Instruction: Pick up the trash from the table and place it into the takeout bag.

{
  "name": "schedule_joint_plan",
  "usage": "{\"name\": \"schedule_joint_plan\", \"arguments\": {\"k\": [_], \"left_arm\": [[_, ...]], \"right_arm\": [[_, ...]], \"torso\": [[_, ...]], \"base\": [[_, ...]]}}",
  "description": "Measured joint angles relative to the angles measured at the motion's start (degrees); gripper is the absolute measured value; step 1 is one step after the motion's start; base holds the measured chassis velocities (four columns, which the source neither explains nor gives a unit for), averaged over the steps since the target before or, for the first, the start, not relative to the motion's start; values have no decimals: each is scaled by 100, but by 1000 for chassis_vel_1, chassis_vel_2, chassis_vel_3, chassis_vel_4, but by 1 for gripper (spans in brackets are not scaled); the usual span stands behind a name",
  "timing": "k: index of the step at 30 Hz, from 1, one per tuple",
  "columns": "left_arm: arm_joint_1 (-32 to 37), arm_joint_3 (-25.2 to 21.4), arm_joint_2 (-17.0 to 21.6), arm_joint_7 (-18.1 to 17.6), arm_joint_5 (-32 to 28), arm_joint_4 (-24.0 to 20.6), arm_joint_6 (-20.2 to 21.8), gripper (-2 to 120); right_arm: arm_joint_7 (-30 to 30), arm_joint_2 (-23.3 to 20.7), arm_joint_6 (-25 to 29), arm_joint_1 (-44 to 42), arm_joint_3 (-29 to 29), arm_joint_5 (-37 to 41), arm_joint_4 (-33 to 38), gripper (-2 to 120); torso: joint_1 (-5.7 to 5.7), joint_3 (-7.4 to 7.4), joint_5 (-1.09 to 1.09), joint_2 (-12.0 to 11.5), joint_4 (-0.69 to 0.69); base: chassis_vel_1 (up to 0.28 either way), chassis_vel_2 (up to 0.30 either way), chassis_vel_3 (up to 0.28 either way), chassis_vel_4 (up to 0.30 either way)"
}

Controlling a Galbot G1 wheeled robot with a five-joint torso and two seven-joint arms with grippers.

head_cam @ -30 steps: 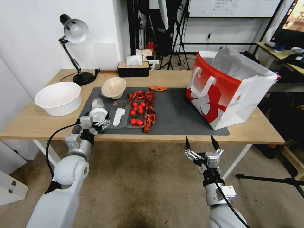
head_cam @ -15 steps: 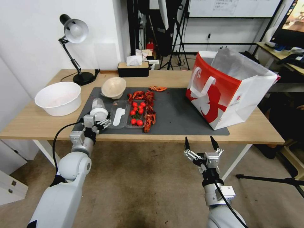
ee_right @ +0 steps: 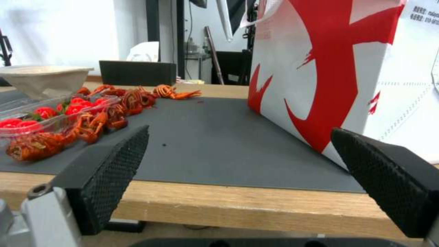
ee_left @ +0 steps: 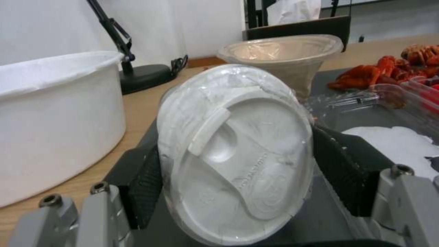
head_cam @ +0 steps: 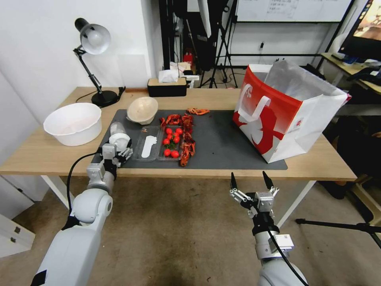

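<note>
The clear white-lidded cup (head_cam: 118,137) lies on its side at the near left of the dark mat (head_cam: 222,139), its lid (ee_left: 238,154) facing my left wrist camera. My left gripper (head_cam: 118,147) is shut on it, and both pads (ee_left: 146,185) press the lid's rim from either side. The beige bowl (head_cam: 142,110) stands upright just behind the cup. At the right end of the table (head_cam: 39,155) stands the red-and-white takeout bag (head_cam: 285,115), mouth open. My right gripper (head_cam: 248,175) hangs open just in front of the table's front edge, facing the bag (ee_right: 347,68).
A large white plastic bowl (head_cam: 72,123) sits left of the mat, close to my left gripper. A clear tray of cherry tomatoes (head_cam: 171,141) and red crayfish shells (head_cam: 186,149) lie mid-mat. A desk lamp (head_cam: 93,39) and a tissue box (head_cam: 166,85) stand at the back.
My left gripper has slid forward around the cup and its fingers have drawn in from wide open onto the lid. The cup has shifted slightly left. The right arm has barely moved.
</note>
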Motion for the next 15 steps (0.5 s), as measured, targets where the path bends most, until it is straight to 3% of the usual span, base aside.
{"name": "schedule_joint_plan", "arguments": {"k": [8, 15], "left_arm": [[42, 18, 81, 54, -38, -130, -244, 73], [-75, 211, 466, 434, -491, -577, -635, 71]], "right_arm": [[-1, 21, 4, -1, -10, -8, 6, 99], [-1, 31, 8, 2, -26, -9, 14, 99]], "torso": [[0, 1, -3, -1, 2], [0, 1, -1, -1, 1]], "base": [[0, 0, 0, 0], [0, 0, 0, 0]]}}
